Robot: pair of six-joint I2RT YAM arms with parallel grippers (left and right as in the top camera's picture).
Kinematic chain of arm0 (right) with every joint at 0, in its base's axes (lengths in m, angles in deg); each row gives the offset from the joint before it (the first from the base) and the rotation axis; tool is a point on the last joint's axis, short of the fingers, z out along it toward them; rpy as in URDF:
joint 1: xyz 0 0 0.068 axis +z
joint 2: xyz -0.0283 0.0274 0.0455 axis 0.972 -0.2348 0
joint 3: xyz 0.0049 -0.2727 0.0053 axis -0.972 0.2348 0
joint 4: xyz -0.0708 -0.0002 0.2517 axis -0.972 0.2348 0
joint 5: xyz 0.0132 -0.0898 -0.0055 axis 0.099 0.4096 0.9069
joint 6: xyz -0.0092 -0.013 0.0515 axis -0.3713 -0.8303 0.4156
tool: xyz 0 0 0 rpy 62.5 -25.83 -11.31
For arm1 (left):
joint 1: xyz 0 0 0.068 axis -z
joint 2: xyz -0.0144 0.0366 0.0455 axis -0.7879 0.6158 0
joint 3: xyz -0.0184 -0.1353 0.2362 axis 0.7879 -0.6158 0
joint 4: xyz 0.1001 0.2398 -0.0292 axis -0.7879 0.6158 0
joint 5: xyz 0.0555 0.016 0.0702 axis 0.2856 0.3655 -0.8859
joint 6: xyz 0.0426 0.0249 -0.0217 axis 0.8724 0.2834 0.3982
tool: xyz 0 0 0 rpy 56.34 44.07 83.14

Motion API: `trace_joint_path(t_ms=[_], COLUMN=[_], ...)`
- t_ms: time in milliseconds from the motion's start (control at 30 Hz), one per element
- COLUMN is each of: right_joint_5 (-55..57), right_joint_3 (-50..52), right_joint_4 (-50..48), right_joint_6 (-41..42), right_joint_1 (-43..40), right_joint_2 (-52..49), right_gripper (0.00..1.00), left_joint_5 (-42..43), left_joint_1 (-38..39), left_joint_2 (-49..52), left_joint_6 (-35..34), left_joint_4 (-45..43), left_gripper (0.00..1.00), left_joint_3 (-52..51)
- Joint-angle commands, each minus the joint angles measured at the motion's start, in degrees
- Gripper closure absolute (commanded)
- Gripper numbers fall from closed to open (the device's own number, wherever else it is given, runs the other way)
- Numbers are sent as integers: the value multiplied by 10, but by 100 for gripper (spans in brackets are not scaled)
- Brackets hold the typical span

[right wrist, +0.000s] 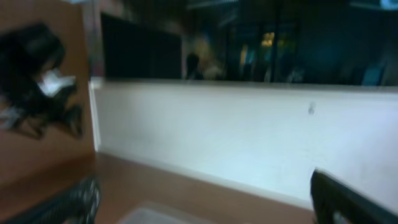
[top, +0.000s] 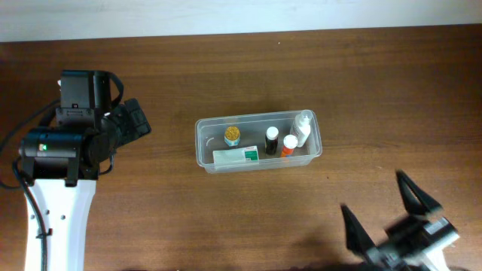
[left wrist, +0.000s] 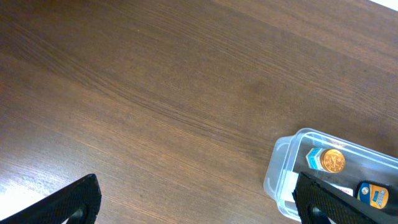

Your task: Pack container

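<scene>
The clear plastic container (top: 203, 150) sits at the table's middle. Inside it stand a gold-capped jar (top: 232, 135), a black bottle (top: 271, 141), a white-capped orange bottle (top: 288, 145) and a white bottle (top: 302, 128); a white and green box (top: 236, 156) lies along its front wall. My left gripper (top: 135, 120) is open and empty, well left of the container. The left wrist view shows the container's corner (left wrist: 280, 177) and the gold-capped jar (left wrist: 331, 160). My right gripper (top: 388, 218) is open and empty near the front right edge, fingers pointing toward the container.
The brown wooden table (top: 301, 68) ends at a white wall along the back. The right wrist view is blurred, showing the white wall (right wrist: 249, 130) and dark clutter at the left.
</scene>
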Motion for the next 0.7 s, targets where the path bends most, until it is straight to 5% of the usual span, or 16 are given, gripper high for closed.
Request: trace_joint_path(t_ms=[0, 400, 667], right_joint_5=[-7, 16, 18], right_joint_3=[100, 296, 342], right_joint_4=[-103, -289, -304], right_joint_6=[-21, -21, -39], right_joint_1=[-28, -84, -129], right_joint_2=[3, 4, 4], right_gripper=[2, 2, 2], left_joint_5=[-8, -8, -8], left_joint_1=[-3, -3, -3], left_joint_2=[-4, -4, -4], left_joint_6=[-3, -3, -3], left_joint_4=[-1, -1, -1], left_gripper=[1, 1, 0], left_joint_3=[3, 3, 3])
